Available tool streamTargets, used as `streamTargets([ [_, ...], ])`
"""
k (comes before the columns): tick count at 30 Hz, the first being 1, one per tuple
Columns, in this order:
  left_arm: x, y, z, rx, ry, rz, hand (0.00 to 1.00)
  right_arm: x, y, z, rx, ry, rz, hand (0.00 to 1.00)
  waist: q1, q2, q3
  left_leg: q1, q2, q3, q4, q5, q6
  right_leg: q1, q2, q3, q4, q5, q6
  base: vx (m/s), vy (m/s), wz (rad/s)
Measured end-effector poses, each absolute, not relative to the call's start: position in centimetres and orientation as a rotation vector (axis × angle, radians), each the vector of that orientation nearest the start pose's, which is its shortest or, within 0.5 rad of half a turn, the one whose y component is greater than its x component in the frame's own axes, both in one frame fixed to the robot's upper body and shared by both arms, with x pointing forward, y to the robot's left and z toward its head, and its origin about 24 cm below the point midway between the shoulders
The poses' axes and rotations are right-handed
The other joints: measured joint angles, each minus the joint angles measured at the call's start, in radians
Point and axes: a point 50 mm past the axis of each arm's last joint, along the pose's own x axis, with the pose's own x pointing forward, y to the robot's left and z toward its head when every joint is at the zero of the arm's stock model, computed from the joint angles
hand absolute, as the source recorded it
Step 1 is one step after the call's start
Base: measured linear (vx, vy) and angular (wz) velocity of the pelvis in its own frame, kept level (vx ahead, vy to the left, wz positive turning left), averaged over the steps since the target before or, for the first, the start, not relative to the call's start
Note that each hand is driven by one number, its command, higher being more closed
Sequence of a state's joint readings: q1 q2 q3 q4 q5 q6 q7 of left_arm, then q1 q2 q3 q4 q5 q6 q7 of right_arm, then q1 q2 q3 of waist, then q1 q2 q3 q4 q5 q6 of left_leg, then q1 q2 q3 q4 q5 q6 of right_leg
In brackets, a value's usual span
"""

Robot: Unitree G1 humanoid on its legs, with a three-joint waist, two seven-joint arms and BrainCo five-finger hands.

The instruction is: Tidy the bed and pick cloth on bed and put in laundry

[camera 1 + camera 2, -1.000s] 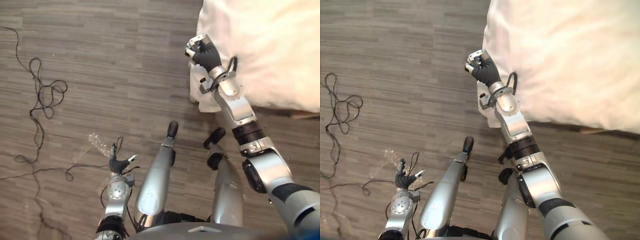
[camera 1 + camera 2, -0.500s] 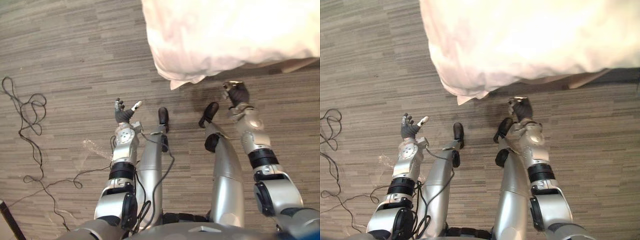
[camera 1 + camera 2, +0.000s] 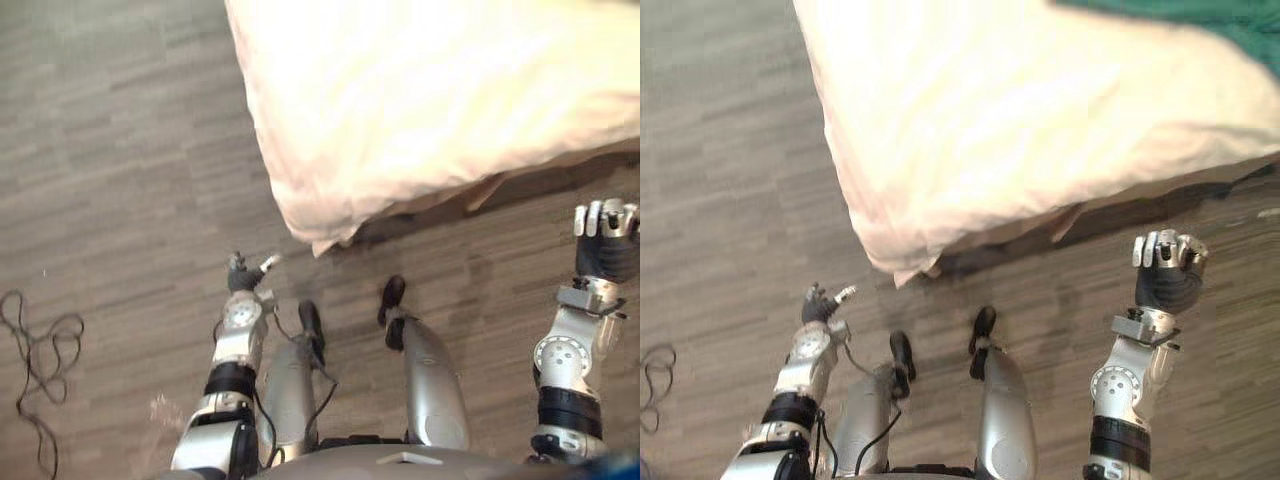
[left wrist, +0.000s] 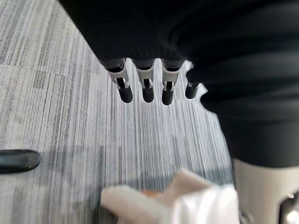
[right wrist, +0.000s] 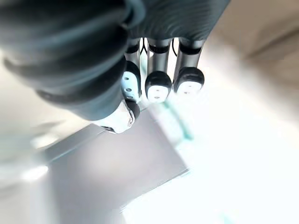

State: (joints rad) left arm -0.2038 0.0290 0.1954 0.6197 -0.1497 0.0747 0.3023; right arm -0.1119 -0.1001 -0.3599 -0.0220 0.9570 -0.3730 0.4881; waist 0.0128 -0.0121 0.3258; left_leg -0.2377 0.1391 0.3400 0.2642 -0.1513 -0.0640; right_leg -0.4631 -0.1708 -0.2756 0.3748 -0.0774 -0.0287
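The grey plank floor (image 3: 110,200) lies under both hands. The bed (image 3: 430,100), under a pale cream duvet (image 3: 1040,130), stands ahead of both sets of fingers. Its near edge passes between the two hands and beyond them. One corner of the duvet (image 3: 322,238) hangs down over the floor, just ahead of the left fingertips and a little toward the robot's right.

The green cloth (image 3: 1220,20) lies on the far part of the bed. It is well beyond the right hand's fingers and farther still from the left ones, and neither hand touches it.

The right hand (image 3: 1167,285) is raised over the floor, near the bed's edge but apart from it. Its fingers (image 5: 158,86) are curled in toward the palm, the thumb is tucked beside them, and nothing is held.

The left hand (image 3: 243,276) is low over the floor, short of the hanging corner. Its fingers (image 4: 148,91) are straight and slightly spread, with the thumb standing out to one side, and they carry nothing. In the left wrist view a pale fold of cloth (image 4: 196,203) shows past these fingertips. Whether it is the duvet's corner cannot be told.
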Motion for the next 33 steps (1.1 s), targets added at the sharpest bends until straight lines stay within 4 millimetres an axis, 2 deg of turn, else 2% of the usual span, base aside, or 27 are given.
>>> streamTargets([
  [1, 25.6, 19.6, -5.5, -0.123, 0.515, 0.459, 0.0, 24.1, -24.6, 12.1, 0.646, -0.812, 0.08, 1.0, 0.0, 0.001, -0.011, 0.013, -0.002, 0.003, -0.007, 0.001, -0.001, 0.005, -0.002, 0.0, 0.006, -0.006, -0.001, 0.19, 0.001, 0.02],
  [3, 25.3, 19.0, -5.8, -0.15, 0.517, 0.437, 0.0, 25.0, -21.4, 12.4, 0.711, -0.78, 0.263, 1.0, 0.0, 0.014, -0.03, 0.059, -0.016, 0.007, -0.029, 0.003, -0.004, 0.027, -0.019, -0.001, 0.041, -0.038, 0.003, 0.14, 0.005, 0.08],
  [5, 25.3, 18.2, -5.9, -0.15, 0.518, 0.401, 0.0, 25.9, -19.4, 12.7, 0.748, -0.742, 0.36, 1.0, 0.001, 0.03, -0.038, 0.076, -0.032, 0.006, -0.047, 0.008, -0.002, 0.027, -0.038, -0.002, 0.066, -0.051, 0.009, 0.06, 0.021, 0.11],
  [6, 25.6, 17.8, -5.8, -0.155, 0.512, 0.375, 0.0, 27.0, -17.6, 13.7, 0.775, -0.715, 0.448, 1.0, 0.0, 0.043, -0.04, 0.082, -0.053, 0.006, -0.064, 0.023, 0.002, 0.019, -0.059, -0.004, 0.084, -0.053, 0.009, 0.03, 0.033, 0.09],
  [7, 25.6, 17.7, -5.7, -0.155, 0.512, 0.373, 0.0, 27.1, -17.5, 13.8, 0.777, -0.715, 0.453, 1.0, 0.0, 0.044, -0.04, 0.082, -0.054, 0.006, -0.066, 0.024, 0.003, 0.018, -0.061, -0.004, 0.084, -0.053, 0.009, 0.0, 0.041, 0.14],
  [9, 26.9, 17.1, -4.7, -0.202, 0.474, 0.328, 0.0, 29.2, -15.5, 16.2, 0.812, -0.717, 0.517, 1.0, 0.0, 0.051, -0.034, 0.057, -0.082, -0.005, -0.088, 0.044, 0.015, -0.019, -0.093, -0.01, 0.103, -0.055, 0.012, -0.07, 0.031, 0.25],
  [10, 27.3, 17.0, -4.4, -0.222, 0.465, 0.321, 0.0, 29.5, -15.3, 16.6, 0.818, -0.72, 0.518, 1.0, 0.001, 0.05, -0.031, 0.045, -0.087, -0.011, -0.087, 0.047, 0.017, -0.031, -0.099, -0.011, 0.107, -0.055, 0.013, -0.12, 0.011, 0.39],
  [12, 29.5, 16.6, -2.5, -0.383, 0.413, 0.279, 0.0, 31.4, -14.2, 19.5, 0.861, -0.753, 0.514, 1.0, 0.006, 0.047, 0.015, -0.061, -0.095, -0.028, -0.064, 0.066, 0.024, -0.115, -0.117, -0.023, 0.111, -0.037, 0.015, -0.17, -0.013, 0.38],
  [15, 31.3, 16.8, -0.8, -0.49, 0.356, 0.265, 0.0, 32.4, -13.5, 21.3, 0.884, -0.789, 0.507, 1.0, 0.005, 0.056, 0.055, -0.208, -0.082, -0.053, -0.032, 0.077, 0.02, -0.216, -0.11, -0.048, 0.081, -0.001, 0.01, -0.16, -0.037, 0.36],
  [17, 32.7, 16.7, 1.0, -0.564, 0.282, 0.27, 0.0, 33.0, -13.5, 22.2, 0.903, -0.815, 0.477, 1.0, 0.005, 0.056, 0.128, -0.322, -0.073, -0.062, 0.001, 0.1, 0.028, -0.305, -0.108, -0.059, 0.08, 0.03, -0.01, -0.1, -0.044, 0.28],
  [19, 33.5, 16.7, 2.2, -0.604, 0.226, 0.288, 0.0, 33.1, -13.6, 23.1, 0.9, -0.855, 0.469, 1.0, 0.002, 0.059, 0.173, -0.401, -0.066, -0.073, 0.045, 0.1, 0.028, -0.368, -0.109, -0.062, 0.094, 0.041, -0.022, 0.0, -0.023, 0.24],
  [20, 33.9, 16.8, 2.8, -0.641, 0.199, 0.308, 0.0, 32.6, -13.5, 24.6, 0.88, -0.935, 0.499, 1.0, -0.004, 0.059, 0.188, -0.464, -0.061, -0.075, 0.077, 0.099, 0.028, -0.42, -0.109, -0.06, 0.108, 0.043, -0.026, 0.02, -0.017, 0.21],
  [23, 33.9, 16.7, 2.7, -0.682, 0.201, 0.359, 0.0, 32.4, -13.0, 25.8, 0.838, -0.988, 0.523, 1.0, -0.009, 0.058, 0.191, -0.535, -0.036, -0.076, 0.151, 0.08, 0.028, -0.467, -0.094, -0.043, 0.125, 0.046, -0.03, 0.01, -0.007, -0.01],
  [27, 33.5, 16.6, 2.2, -0.705, 0.222, 0.402, 0.0, 32.7, -13.3, 24.8, 0.832, -0.968, 0.489, 1.0, -0.005, 0.056, 0.19, -0.596, 0.015, -0.08, 0.248, 0.025, 0.026, -0.494, -0.052, -0.033, 0.132, 0.052, -0.04, -0.03, -0.002, -0.25],
  [29, 33.4, 16.8, 2.2, -0.702, 0.225, 0.423, 0.0, 33.3, -14.9, 22.7, 0.864, -0.92, 0.393, 1.0, -0.006, 0.054, 0.191, -0.621, 0.024, -0.076, 0.268, 0.017, 0.022, -0.515, -0.041, -0.02, 0.125, 0.057, -0.033, -0.06, -0.005, -0.17],
  [30, 33.3, 16.9, 2.0, -0.699, 0.225, 0.431, 0.0, 34.2, -16.9, 19.6, 0.923, -0.829, 0.257, 1.0, -0.005, 0.053, 0.192, -0.625, 0.024, -0.068, 0.265, 0.016, 0.026, -0.525, -0.036, -0.009, 0.117, 0.063, -0.026, -0.05, -0.005, -0.17],
  [31, 33.2, 17.0, 1.9, -0.694, 0.221, 0.436, 0.0, 34.5, -18.0, 17.8, 0.958, -0.773, 0.186, 1.0, -0.004, 0.052, 0.192, -0.624, 0.025, -0.063, 0.263, 0.016, 0.026, -0.526, -0.033, -0.005, 0.111, 0.065, -0.023, -0.05, -0.01, -0.27],
  [32, 32.9, 17.2, 1.6, -0.679, 0.22, 0.451, 0.0, 34.4, -19.9, 13.9, 1.032, -0.671, 0.048, 1.0, 0.0, 0.051, 0.193, -0.621, 0.035, -0.047, 0.258, 0.016, 0.026, -0.527, -0.018, 0.008, 0.093, 0.067, -0.02, -0.01, -0.01, -0.39],
  [33, 32.4, 17.5, 1.1, -0.672, 0.226, 0.484, 0.0, 33.3, -21.7, 10.1, 1.086, -0.594, -0.082, 1.0, -0.001, 0.051, 0.193, -0.61, 0.036, -0.037, 0.238, 0.016, 0.026, -0.52, -0.005, 0.018, 0.063, 0.074, -0.009, 0.01, -0.008, -0.41],
])
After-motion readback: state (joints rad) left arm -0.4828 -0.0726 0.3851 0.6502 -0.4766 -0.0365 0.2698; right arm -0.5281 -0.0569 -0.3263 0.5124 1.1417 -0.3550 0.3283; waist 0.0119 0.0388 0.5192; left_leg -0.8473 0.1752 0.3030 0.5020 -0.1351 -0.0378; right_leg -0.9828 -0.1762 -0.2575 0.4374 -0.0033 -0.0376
